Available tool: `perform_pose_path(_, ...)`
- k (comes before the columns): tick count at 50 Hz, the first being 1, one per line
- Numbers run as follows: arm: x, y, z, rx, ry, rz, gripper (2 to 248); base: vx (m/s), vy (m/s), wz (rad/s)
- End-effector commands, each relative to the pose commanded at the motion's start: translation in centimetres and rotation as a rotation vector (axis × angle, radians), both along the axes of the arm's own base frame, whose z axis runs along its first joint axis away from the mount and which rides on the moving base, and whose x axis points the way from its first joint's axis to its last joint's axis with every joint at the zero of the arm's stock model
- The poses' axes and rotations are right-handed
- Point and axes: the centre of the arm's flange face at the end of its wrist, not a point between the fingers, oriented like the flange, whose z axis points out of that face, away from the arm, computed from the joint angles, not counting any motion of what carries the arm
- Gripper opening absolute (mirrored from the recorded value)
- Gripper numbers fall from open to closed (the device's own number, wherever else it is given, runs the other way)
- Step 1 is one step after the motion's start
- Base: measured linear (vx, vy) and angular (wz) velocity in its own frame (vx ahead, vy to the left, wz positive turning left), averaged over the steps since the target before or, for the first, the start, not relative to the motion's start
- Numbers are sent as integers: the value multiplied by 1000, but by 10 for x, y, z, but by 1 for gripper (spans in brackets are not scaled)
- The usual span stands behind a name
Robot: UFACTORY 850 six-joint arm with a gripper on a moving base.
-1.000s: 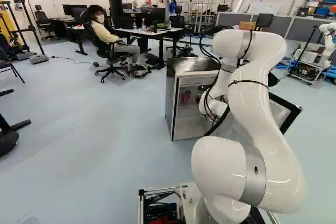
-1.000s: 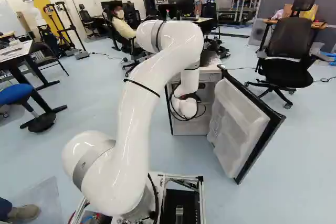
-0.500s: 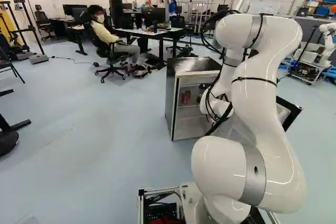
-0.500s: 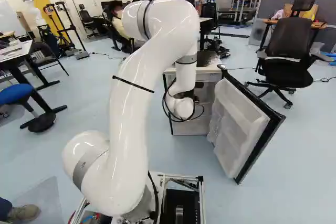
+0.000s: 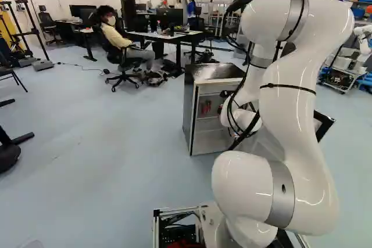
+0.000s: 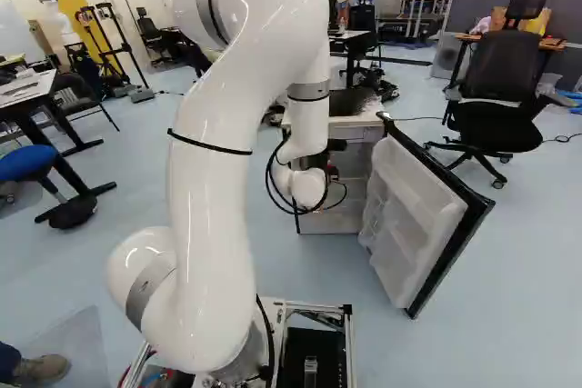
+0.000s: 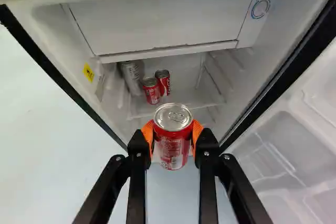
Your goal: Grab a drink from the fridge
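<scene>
The gripper [image 6: 318,162] was grasping a red can [image 7: 173,142], an orange pad against each side. The can sat between the fingertips, before the open fridge [image 5: 189,108].

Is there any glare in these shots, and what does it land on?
Left base view: bright streaks on the white arm, plus a soft sheen on the fridge's dark top. Right base view: highlights on that arm too. Wrist view: the metal lid of the nearest red soda can gleams.
</scene>
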Motion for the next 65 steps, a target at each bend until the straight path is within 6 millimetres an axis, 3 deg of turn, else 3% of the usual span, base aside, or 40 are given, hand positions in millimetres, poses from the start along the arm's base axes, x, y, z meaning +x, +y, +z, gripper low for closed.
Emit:
perform_pose_path(35,-62,35,48,-9,-20,5,93,0,0,0)
perform_pose_path(65,-69,39,80,-39,-87,6,93,0,0,0)
